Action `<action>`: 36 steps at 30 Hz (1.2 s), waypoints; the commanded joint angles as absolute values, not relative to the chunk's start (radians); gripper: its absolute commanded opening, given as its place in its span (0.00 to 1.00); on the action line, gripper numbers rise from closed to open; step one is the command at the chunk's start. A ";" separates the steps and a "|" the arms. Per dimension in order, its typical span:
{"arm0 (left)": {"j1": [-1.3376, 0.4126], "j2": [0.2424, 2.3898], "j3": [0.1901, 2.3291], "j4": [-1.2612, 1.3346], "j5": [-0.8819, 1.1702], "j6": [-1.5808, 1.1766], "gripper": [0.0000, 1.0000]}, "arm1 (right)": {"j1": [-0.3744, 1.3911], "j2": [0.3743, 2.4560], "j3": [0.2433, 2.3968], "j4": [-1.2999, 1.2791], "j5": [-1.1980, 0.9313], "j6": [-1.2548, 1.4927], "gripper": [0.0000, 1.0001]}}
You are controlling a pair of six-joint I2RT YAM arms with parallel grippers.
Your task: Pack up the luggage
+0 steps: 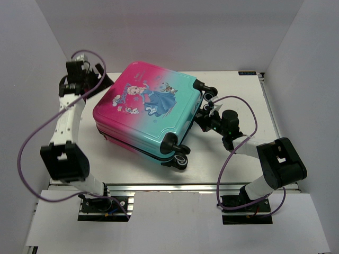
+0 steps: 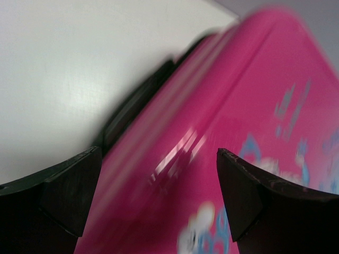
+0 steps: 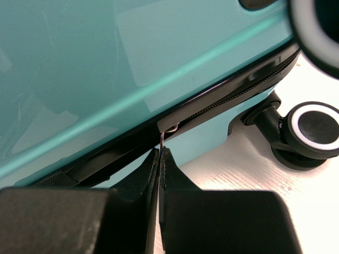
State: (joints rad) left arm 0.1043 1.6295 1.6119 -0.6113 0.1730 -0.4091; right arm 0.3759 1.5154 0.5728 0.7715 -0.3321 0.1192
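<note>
Closed pink-to-teal princess-print luggage (image 1: 148,114)

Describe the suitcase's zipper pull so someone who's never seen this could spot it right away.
Find the luggage, the pink-to-teal suitcase lying flat on the table. Along its teal wheeled end runs a black zipper band. The zipper pull is the thin wire loop hanging from that band, the only thing pinched by the closed right gripper.
</note>
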 commanded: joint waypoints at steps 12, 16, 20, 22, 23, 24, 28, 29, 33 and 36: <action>0.104 0.720 0.950 -1.066 -0.051 -0.768 0.98 | 0.420 1.440 0.557 0.934 -0.350 0.150 0.00; 0.104 0.710 0.801 -0.948 0.067 -0.782 0.94 | 0.422 1.456 0.563 0.940 -0.354 0.158 0.00; 0.104 0.825 0.677 -0.676 0.172 -0.795 0.91 | 0.426 1.437 0.558 0.936 -0.338 0.147 0.00; 0.104 0.903 0.660 -0.582 0.209 -0.796 0.93 | 0.428 1.424 0.560 0.913 -0.325 0.123 0.00; 0.104 0.929 0.666 -0.512 0.213 -0.795 0.98 | 0.431 1.420 0.560 0.907 -0.316 0.115 0.00; 0.104 0.960 0.678 -0.490 0.210 -0.793 0.98 | 0.430 1.416 0.560 0.901 -0.313 0.109 0.00; 0.104 1.182 0.790 -0.413 0.158 -0.766 0.98 | 0.431 1.416 0.560 0.888 -0.295 0.098 0.00; 0.104 1.222 0.833 -0.367 0.156 -0.762 0.98 | 0.431 1.419 0.561 0.884 -0.285 0.104 0.00; 0.104 1.422 0.952 -0.262 0.189 -0.738 0.98 | 0.437 1.446 0.568 0.884 -0.200 0.132 0.00; 0.104 1.549 1.054 -0.209 0.206 -0.709 0.98 | 0.439 1.471 0.574 0.908 -0.068 0.149 0.00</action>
